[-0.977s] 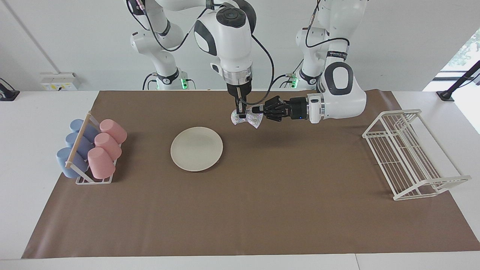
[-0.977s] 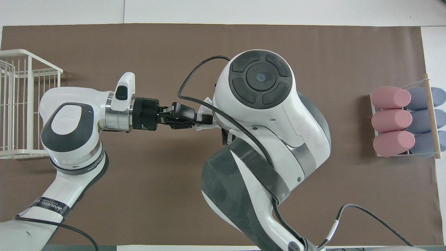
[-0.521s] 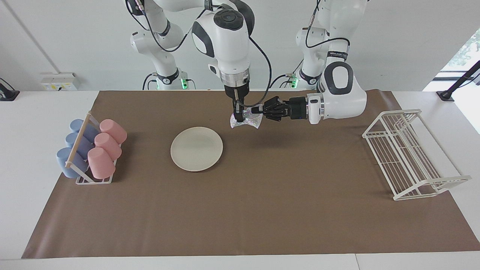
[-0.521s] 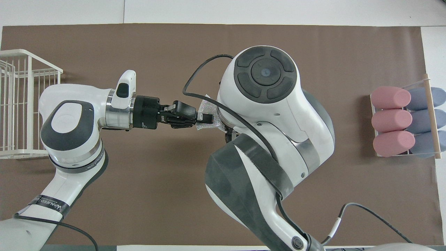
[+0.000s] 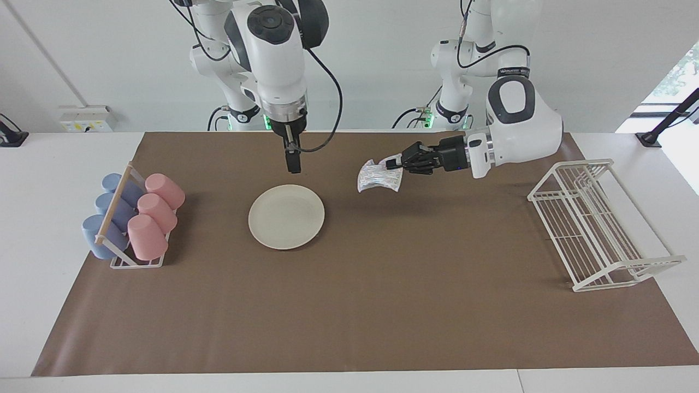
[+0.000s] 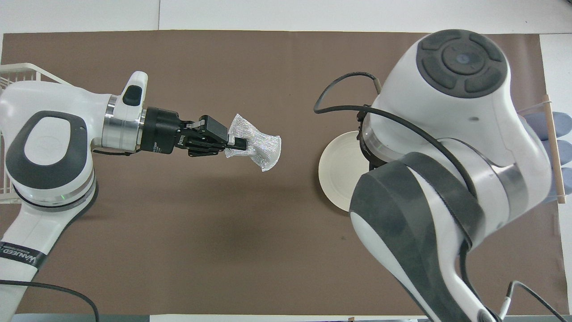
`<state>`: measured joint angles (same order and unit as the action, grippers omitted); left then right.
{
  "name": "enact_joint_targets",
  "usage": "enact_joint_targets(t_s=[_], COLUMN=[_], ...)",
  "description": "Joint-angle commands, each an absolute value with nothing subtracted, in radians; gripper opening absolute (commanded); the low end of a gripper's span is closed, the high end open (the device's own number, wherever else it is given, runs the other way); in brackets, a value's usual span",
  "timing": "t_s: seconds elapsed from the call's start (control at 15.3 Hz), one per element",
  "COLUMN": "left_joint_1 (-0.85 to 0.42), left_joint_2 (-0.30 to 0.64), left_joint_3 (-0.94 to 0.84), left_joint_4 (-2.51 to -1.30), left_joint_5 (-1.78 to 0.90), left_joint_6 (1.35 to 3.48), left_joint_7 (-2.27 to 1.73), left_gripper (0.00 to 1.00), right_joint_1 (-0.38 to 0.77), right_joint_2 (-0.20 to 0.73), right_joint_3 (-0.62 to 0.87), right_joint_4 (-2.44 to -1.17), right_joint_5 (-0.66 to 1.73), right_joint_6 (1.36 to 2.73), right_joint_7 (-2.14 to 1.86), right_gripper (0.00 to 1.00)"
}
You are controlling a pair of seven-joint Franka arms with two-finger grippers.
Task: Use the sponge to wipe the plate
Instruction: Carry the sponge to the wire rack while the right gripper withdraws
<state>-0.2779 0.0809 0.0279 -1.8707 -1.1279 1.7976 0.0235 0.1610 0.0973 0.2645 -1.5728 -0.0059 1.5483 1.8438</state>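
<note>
We see the left pincer (image 5: 394, 162) held level in the air over the brown mat (image 5: 382, 305), its fingertips clamped on one edge of the sponge (image 5: 378, 178). The silvery mesh pad hangs off the tips, clear of the mat, with its free end drooping toward the plate (image 5: 286, 216). In the overhead view the sponge (image 6: 254, 145) fans out from the left pincer (image 6: 237, 143) and lies well apart from the plate (image 6: 339, 172).

The plate rests flat on the mat near the middle of the counter (image 5: 49, 158), toward the right arm's end, and nothing touches it. From above, much of it is covered by the right arm.

The right pincer (image 5: 293, 162) points straight down in the air over the plate. We cannot tell from the slim dark tip whether its fingers are apart or together, and nothing hangs from it.

At the right arm's end of the counter we see a wire holder (image 5: 128, 259) with pink cups (image 5: 155, 210) and blue cups (image 5: 106, 215) lying on their sides. At the left arm's end stands a white wire rack (image 5: 595, 229).
</note>
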Motion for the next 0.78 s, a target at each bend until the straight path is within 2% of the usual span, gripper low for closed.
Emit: enact_joint_targets(t_s=[0.0, 0.33, 0.72], left_joint_1=[-0.259, -0.259, -0.278], left_joint_2=[0.031, 0.035, 0.04], left_joint_3=[0.028, 0.026, 0.005], left_joint_4=[-1.798, -1.654, -1.572], left_joint_5=[-0.912, -0.495, -0.024], left_joint_6=[1.787, 1.662, 1.471], left_joint_7=[-0.174, -0.305, -0.314], left_gripper=[0.0, 0.0, 0.0], right_joint_1=[0.048, -0.165, -0.238], right_joint_2=[-0.06, -0.086, -0.097], right_joint_3=[0.276, 0.276, 0.261], right_joint_4=[-1.742, -1.737, -1.733], right_joint_5=[-0.008, 0.003, 0.021], right_joint_6=[1.556, 1.427, 1.434], right_joint_7=[1.627, 1.009, 0.338], right_gripper=[1.0, 1.0, 1.0])
